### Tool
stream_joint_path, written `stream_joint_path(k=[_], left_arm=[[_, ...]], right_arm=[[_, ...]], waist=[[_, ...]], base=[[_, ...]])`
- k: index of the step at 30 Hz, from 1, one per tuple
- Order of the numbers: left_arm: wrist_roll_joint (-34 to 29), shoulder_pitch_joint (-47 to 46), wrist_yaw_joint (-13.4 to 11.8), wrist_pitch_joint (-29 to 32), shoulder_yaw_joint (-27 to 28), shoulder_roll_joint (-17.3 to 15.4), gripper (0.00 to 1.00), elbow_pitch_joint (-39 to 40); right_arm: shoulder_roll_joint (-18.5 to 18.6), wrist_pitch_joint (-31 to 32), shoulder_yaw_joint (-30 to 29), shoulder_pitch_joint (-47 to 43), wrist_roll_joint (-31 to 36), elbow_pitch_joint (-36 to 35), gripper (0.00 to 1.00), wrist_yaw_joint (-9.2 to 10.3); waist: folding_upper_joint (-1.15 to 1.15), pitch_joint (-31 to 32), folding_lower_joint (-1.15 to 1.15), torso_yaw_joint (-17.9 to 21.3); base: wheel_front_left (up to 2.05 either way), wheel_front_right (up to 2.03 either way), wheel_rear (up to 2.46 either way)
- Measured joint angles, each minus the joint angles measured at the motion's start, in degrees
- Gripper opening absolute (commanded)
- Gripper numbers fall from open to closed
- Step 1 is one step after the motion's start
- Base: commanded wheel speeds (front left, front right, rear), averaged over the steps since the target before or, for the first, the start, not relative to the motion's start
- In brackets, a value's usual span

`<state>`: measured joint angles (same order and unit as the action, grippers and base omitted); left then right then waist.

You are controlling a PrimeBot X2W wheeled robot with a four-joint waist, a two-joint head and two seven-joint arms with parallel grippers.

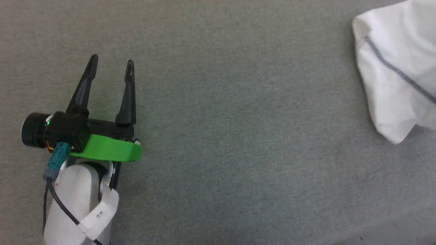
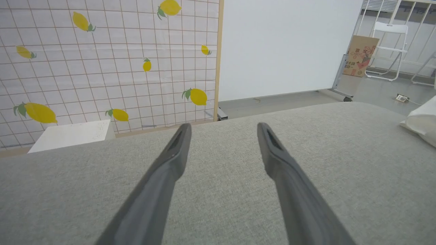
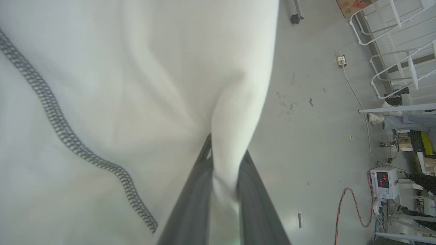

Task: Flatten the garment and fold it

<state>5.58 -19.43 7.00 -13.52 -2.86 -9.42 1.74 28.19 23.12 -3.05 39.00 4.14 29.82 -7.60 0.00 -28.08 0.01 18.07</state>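
Bare grey surface [image 1: 238,136], garment [image 1: 391,88] at far right

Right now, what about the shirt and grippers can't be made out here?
Head view: the garment is cut off by the right edge.
Right wrist view: pinched fabric covers the right gripper between its fingers.
Left wrist view: garment is a sliver at the right edge.

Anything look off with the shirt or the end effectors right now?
The shirt is bunched up at the far right of the grey surface, not flat. The right end effector pinches a fold of it. The left end effector is open over bare surface, well away from the cloth. No damage shows.
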Motion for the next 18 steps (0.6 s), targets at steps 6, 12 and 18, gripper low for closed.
stream_joint_path(k=[6, 12, 18], left_arm=[[-0.04, -1.04, 0.0, 1.37, -0.53, -1.1, 1.0, 1.16], [0.2, -0.9, -0.22, 1.08, -0.54, -0.96, 1.0, 0.05], [1.44, 0.26, -0.79, -0.35, -0.57, 0.8, 1.0, -3.3]], right_arm=[[-2.24, -4.04, -6.94, 3.29, 6.21, 4.16, 0.0, 0.0], [-4.08, -6.64, -10.57, 4.69, 9.79, 5.33, 1.0, 0.0], [-4.7, -11.87, -10.98, 4.36, 9.22, 5.45, 1.0, 0.0]], waist=[[0.0, -4.69, 0.0, 0.98], [0.0, -3.95, 0.01, 0.11], [0.0, 0.18, 0.0, -0.97]], base=[[0.0, 0.0, 0.0], [0.0, 0.0, 0.0], [0.0, 0.0, 0.0]])
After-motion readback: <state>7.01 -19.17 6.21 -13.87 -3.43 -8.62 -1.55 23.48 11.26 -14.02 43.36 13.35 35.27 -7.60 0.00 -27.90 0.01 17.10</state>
